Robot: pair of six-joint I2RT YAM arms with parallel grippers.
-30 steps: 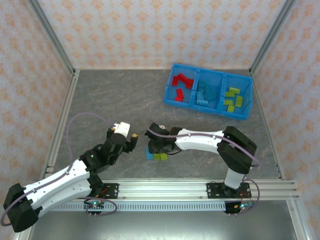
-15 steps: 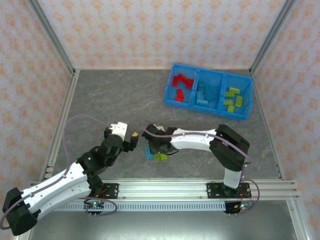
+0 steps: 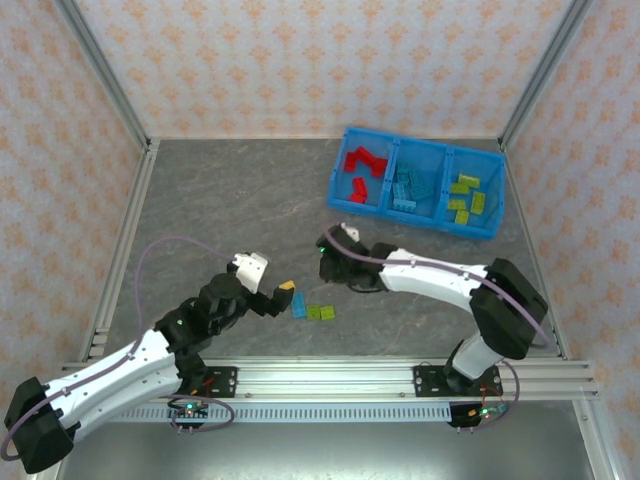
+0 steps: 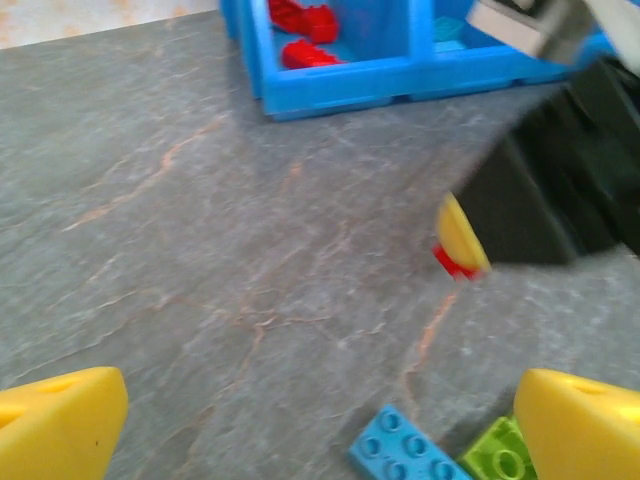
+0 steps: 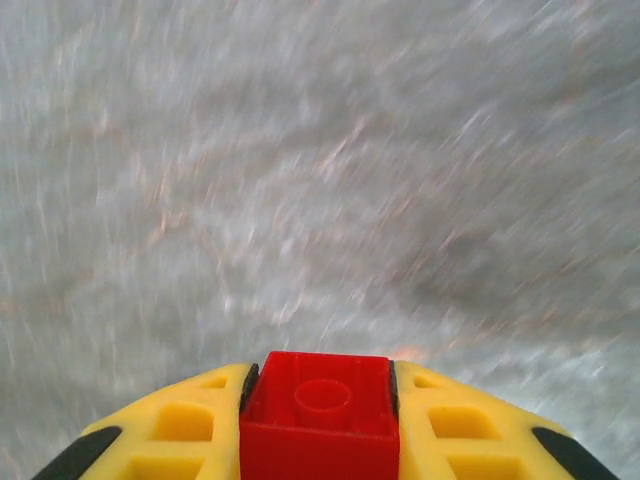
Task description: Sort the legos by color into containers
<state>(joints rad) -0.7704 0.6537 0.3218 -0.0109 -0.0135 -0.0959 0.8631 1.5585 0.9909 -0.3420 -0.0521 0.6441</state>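
End effector, right [image 5: 320, 400]: we see it pinching a red lego [image 5: 320, 430] in its wrist view; from above the lego is hidden.
End effector, left [image 4: 320, 430]: spread; blue lego [image 4: 405, 462] on desk [image 4: 200, 250] just right of it.

This looks like a robotics lab test cell. Bare silver aluminium frame posts [image 3: 100, 70] hold flat panels printed with pink floral wallpaper [image 3: 320, 60] — a mock backdrop boxing in a grey marble-patterned tabletop [image 3: 230, 200]. Two white-and-black robot arms, the left arm [image 3: 110, 375] and the right arm [image 3: 440, 280], are bolted to a slotted aluminium rail [image 3: 330, 375] at the near edge, with a thin purple cable [image 3: 165, 240] looping off one. The props are staged toys — a long bright-blue plastic three-compartment bin [image 3: 362, 209] and small studded plastic bricks [image 3: 321, 312].
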